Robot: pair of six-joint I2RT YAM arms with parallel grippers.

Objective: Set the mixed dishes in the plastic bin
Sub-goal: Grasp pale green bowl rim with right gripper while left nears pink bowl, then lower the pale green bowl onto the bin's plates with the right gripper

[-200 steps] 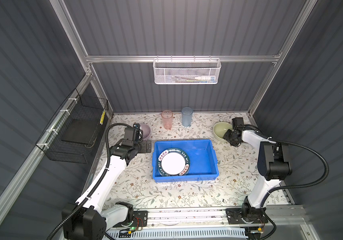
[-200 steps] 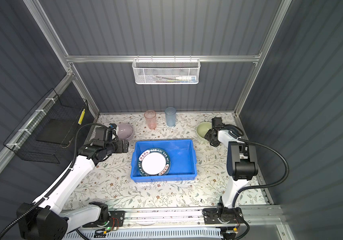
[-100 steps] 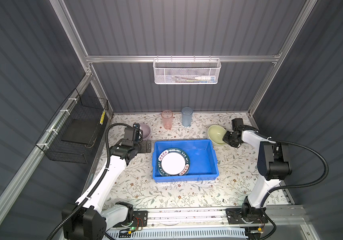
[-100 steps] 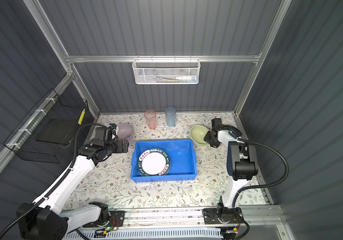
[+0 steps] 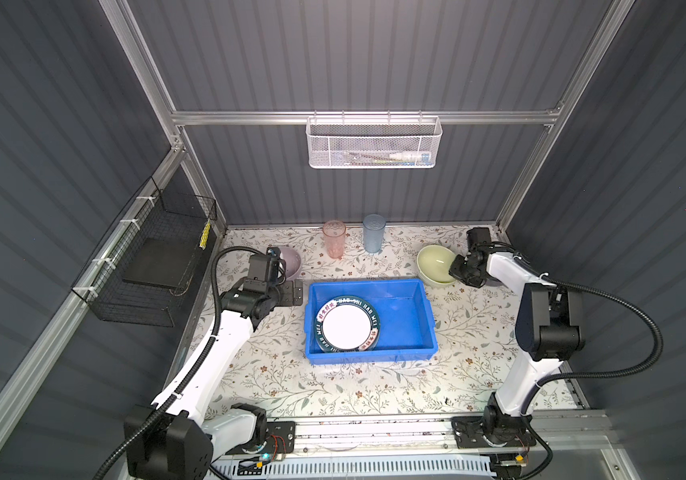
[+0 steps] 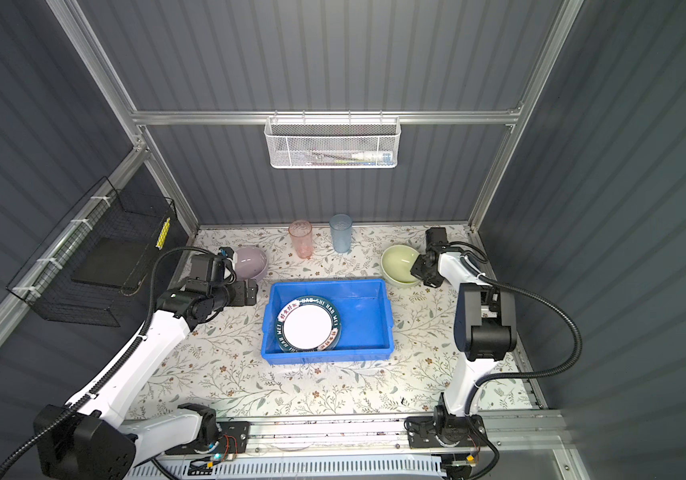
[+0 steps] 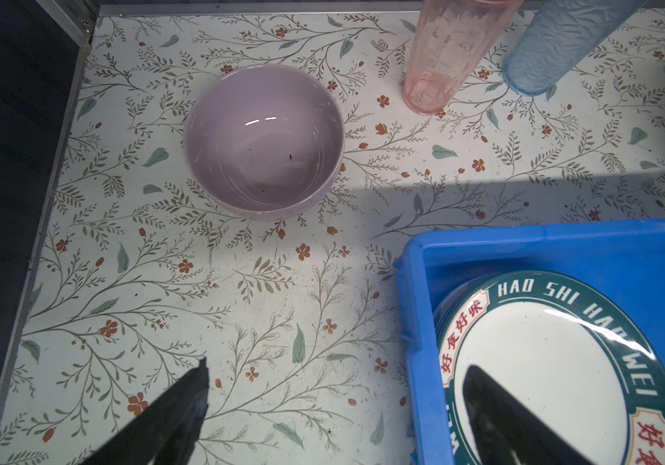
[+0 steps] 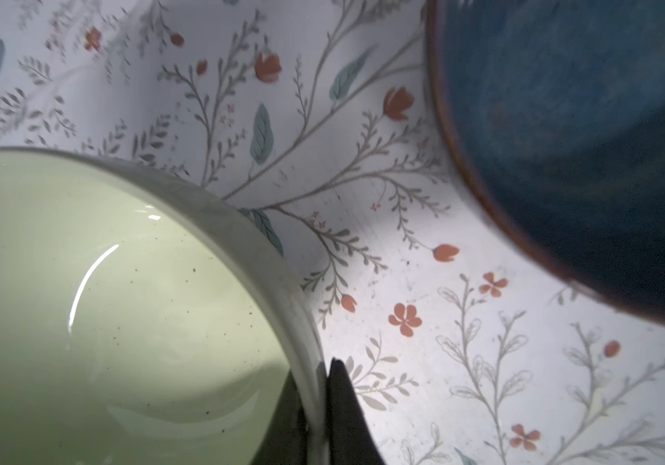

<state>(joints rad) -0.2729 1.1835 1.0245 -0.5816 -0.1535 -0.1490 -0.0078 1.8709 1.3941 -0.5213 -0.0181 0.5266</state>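
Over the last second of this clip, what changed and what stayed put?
The right gripper closed on the rim of the pale-green bowl and drew it a little toward the blue bin. The left gripper stayed open and still; the lilac bowl, pink tumbler, blue tumbler and the plate in the bin did not move.

Robot lab test cell — grey ribbed walls (image 5: pixel 374 54), aluminium framing (image 5: pixel 249 117), 2 rail-mounted arms (image 5: pixel 224 345) at a floral counter (image 5: pixel 333 386)

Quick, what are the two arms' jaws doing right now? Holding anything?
Left gripper: open, holding nothing.
Right gripper: shut on the rim of the green bowl.
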